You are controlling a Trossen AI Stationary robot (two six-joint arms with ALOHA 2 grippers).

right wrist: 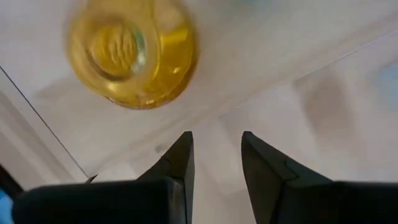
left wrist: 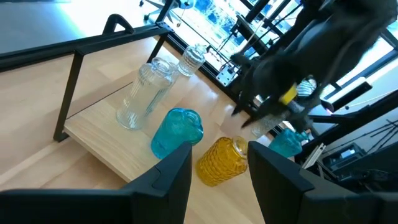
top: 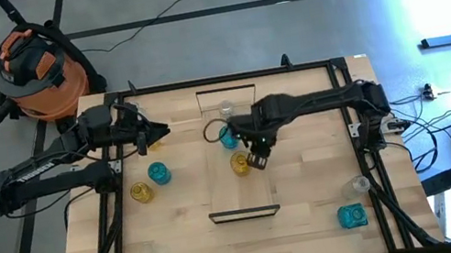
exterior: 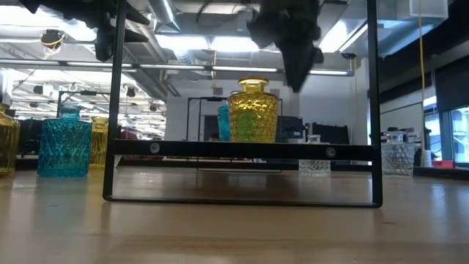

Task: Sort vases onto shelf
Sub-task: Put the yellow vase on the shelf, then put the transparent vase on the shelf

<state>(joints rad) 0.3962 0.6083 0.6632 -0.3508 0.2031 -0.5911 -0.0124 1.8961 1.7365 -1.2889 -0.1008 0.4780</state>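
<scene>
Amber vase (top: 239, 163) stands on shelf (top: 223, 192) with two others | right gripper (top: 257, 160) parted, empty, just beside | six vases left on table

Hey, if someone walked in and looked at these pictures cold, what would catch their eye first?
Probably the amber vase standing on the shelf mid-table, with the right gripper open and empty right beside it. Behind it on the shelf stand a teal vase and a clear vase. The left gripper waits open over the table's left side, near another teal vase and amber vase.
</scene>
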